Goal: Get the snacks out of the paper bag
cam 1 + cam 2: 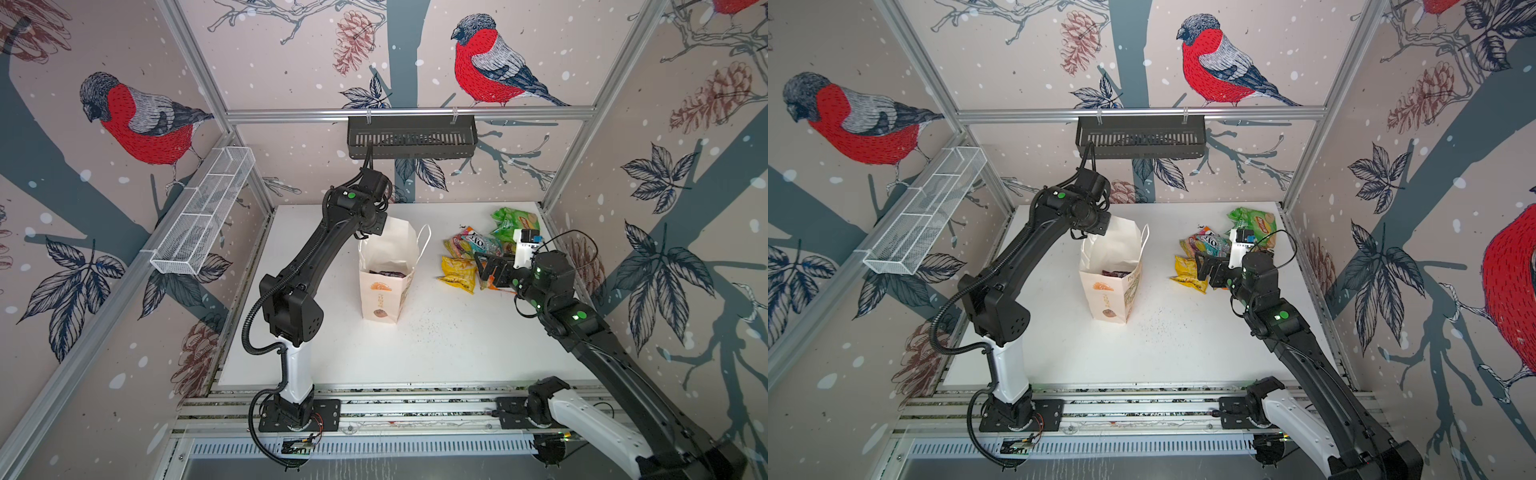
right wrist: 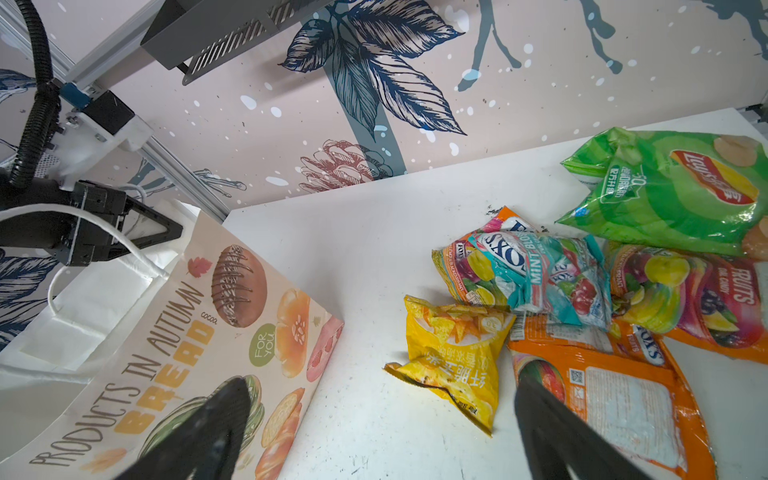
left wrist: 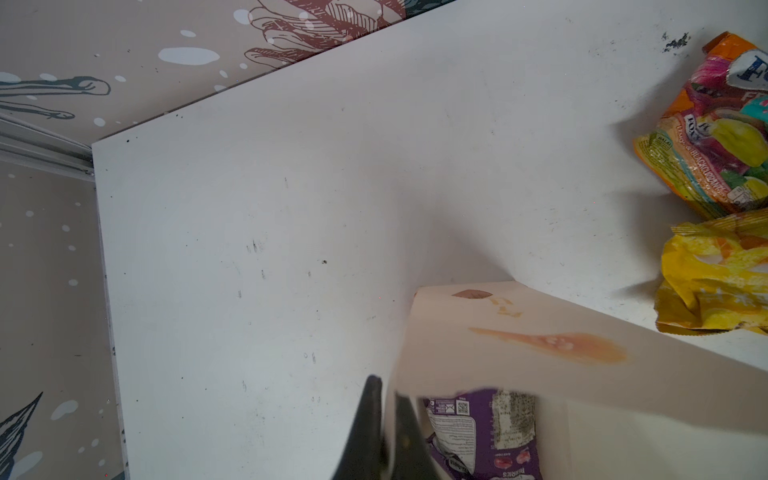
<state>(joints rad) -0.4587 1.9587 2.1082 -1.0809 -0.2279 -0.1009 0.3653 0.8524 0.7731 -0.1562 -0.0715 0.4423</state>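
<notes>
Judging from how things lie, the task is nearly done. Six snacks lie in a pile on the far right part of the table (image 1: 415, 353): the green packet (image 2: 673, 195), the teal packet (image 2: 548, 270), two multicoloured packets (image 2: 685, 299), the yellow packet (image 2: 457, 357) and the orange packet (image 2: 615, 390). The paper bag (image 1: 386, 286) stands upright in the middle, apart from the pile, with one purple packet (image 3: 482, 432) inside it (whether another hides beneath, I cannot tell).

The left gripper (image 3: 386, 395) is closed on the bag's far left rim, pinching the paper wall. The right gripper (image 2: 380, 388) hangs over the pile, jaws wide apart, holding nothing.

Only the left wrist view shows the purple colour. In both top views the content is just a dark patch. Only the right wrist view shows each packet clearly.
</notes>
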